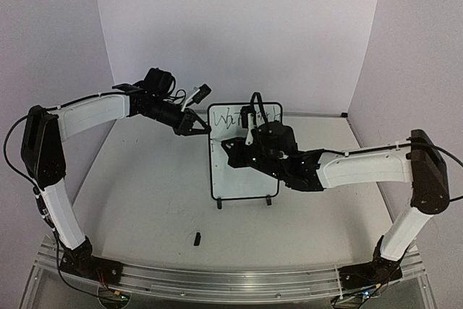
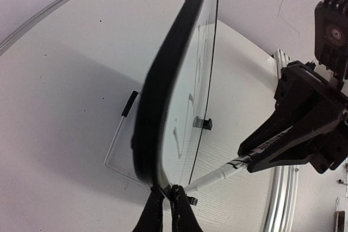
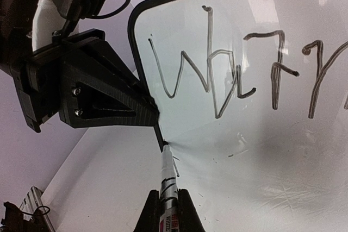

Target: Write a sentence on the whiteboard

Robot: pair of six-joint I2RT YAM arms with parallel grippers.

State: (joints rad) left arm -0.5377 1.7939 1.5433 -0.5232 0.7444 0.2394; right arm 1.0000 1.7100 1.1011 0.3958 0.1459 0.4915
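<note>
The whiteboard (image 1: 239,182) stands upright on its feet mid-table. My left gripper (image 1: 205,129) is shut on its upper left frame edge, and in the left wrist view the fingertips (image 2: 173,194) pinch the black frame (image 2: 163,80). My right gripper (image 3: 167,202) is shut on a white marker (image 3: 167,180). The marker's tip (image 3: 165,148) touches the board just inside its left edge, below the first line. The sentence (image 3: 228,74) has one line of dark lettering across the top, roughly "Warm", and it runs out of view at the right.
A small black marker cap (image 1: 197,238) lies on the table in front of the board. An aluminium rail (image 1: 217,280) with both arm bases runs along the near edge. White walls close in the back and both sides.
</note>
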